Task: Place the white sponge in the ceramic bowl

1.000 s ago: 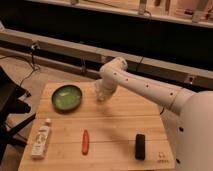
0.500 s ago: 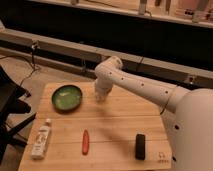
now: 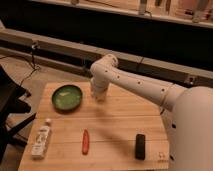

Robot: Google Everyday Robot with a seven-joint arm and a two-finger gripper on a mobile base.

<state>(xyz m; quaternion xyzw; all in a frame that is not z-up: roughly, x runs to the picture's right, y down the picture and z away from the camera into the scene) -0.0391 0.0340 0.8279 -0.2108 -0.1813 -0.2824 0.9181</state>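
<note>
The green ceramic bowl (image 3: 67, 96) sits on the far left part of the wooden table (image 3: 117, 125); it looks empty. My gripper (image 3: 98, 96) hangs down from the white arm (image 3: 135, 82), just right of the bowl's rim and well above the table. I cannot make out the white sponge as a separate thing; it may be hidden at the gripper.
A white bottle (image 3: 41, 140) lies at the front left. A red stick-like object (image 3: 85, 141) lies at the front middle and a black object (image 3: 140, 146) at the front right. A low wall runs behind the table. A dark chair (image 3: 7, 107) stands at the left.
The arm and gripper have moved left over the table, from the middle toward the bowl's right rim. The things on the table have not moved.
</note>
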